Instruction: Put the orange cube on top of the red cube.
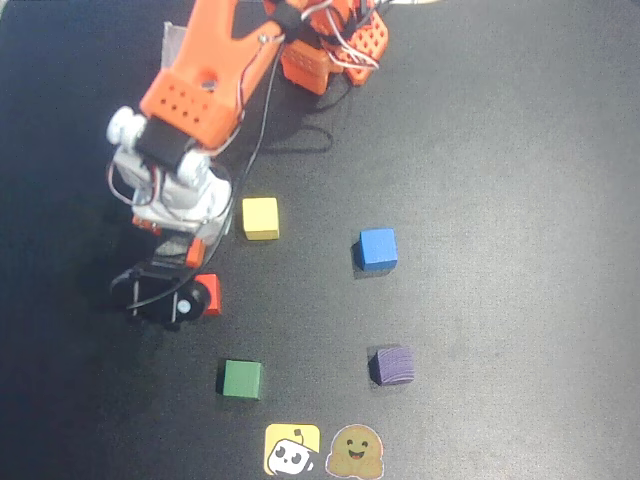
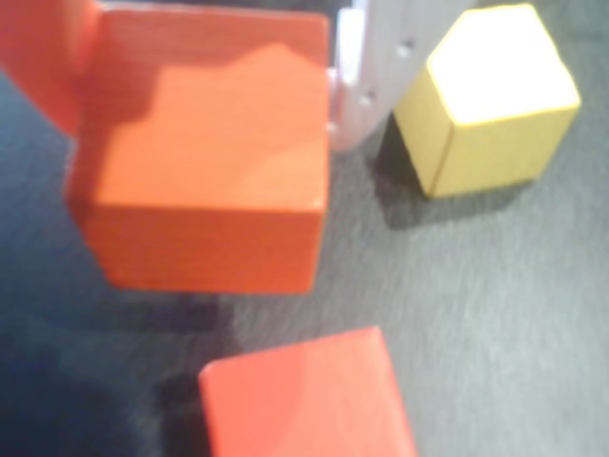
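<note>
Orange cube (image 2: 205,162) in gripper (image 2: 205,67)

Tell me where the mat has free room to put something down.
Free: the wide right side beyond the blue cube and purple cube, and the middle between the four cubes. Crowded: the left, where the end effector holds the orange cube near the red cube.

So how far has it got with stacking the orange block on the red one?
The pick-up looks done: in the wrist view the end effector holds the orange cube off the mat. In hand now is carrying it toward the red cube, which sits lower in that view, seemingly not yet lined up. Left to do: centre it, lower it and let go.
</note>
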You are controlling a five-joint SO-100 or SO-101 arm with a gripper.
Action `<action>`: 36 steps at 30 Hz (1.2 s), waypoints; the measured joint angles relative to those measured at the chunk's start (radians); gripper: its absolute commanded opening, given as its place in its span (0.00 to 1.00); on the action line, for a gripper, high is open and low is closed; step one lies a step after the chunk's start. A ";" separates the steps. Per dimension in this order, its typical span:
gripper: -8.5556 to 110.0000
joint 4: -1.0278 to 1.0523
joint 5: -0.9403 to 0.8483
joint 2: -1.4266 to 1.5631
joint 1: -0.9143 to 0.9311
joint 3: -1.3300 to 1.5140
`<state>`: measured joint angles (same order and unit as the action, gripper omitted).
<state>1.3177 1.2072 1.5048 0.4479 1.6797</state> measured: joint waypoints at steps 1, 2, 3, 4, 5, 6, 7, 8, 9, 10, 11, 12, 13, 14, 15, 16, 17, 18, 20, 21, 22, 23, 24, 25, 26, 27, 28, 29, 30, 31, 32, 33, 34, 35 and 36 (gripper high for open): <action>0.12 0.005 -0.003 -0.009 0.000 -0.021; 0.12 0.011 -0.003 -0.017 0.000 -0.041; 0.12 0.014 -0.003 -0.026 0.000 -0.054; 0.12 0.014 -0.003 -0.034 0.000 -0.064; 0.12 0.015 -0.003 -0.038 -0.003 -0.072; 0.12 0.015 -0.003 -0.043 -0.008 -0.080; 0.12 0.015 -0.003 -0.051 -0.015 -0.089; 0.11 0.015 -0.003 -0.055 -0.021 -0.097; 0.11 0.017 -0.002 -0.060 -0.028 -0.103; 0.11 0.023 0.002 -0.063 -0.029 -0.110; 0.11 0.031 0.005 -0.067 -0.032 -0.120; 0.11 0.035 0.025 -0.075 -0.034 -0.130; 0.11 0.041 0.031 -0.083 -0.037 -0.141; 0.11 0.043 0.037 -0.091 -0.043 -0.152; 0.11 0.044 0.043 -0.098 -0.051 -0.160; 0.11 0.043 0.048 -0.103 -0.060 -0.167; 0.11 0.043 0.051 -0.110 -0.067 -0.172; 0.11 0.043 0.060 -0.118 -0.071 -0.176; 0.11 0.043 0.074 -0.137 -0.072 -0.190; 0.11 0.043 0.086 -0.146 -0.075 -0.199; 0.11 0.043 0.086 -0.156 -0.080 -0.207; 0.11 0.043 0.081 -0.163 -0.086 -0.213; 0.11 0.043 0.081 -0.169 -0.092 -0.218; 0.11 0.043 0.084 -0.176 -0.097 -0.225; 0.11 0.043 0.084 -0.184 -0.097 -0.232; 0.11 0.043 0.089 -0.190 -0.097 -0.236; 0.11 0.043 0.094 -0.199 -0.094 -0.242; 0.11 0.043 0.098 -0.206 -0.094 -0.250; 0.12 0.043 0.098 -0.213 -0.094 -0.255; 0.12 0.043 0.098 -0.218 -0.094 -0.258; 0.12 0.043 0.098 -0.222 -0.097 -0.259; 0.12 0.043 0.095 -0.225 -0.100 -0.264; 0.12 0.043 0.091 -0.230 -0.103 -0.267; 0.12 0.040 0.095 -0.230 -0.104 -0.267; 0.12 0.038 0.101 -0.233 -0.104 -0.267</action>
<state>1.3560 1.3085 1.2717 0.3436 1.4128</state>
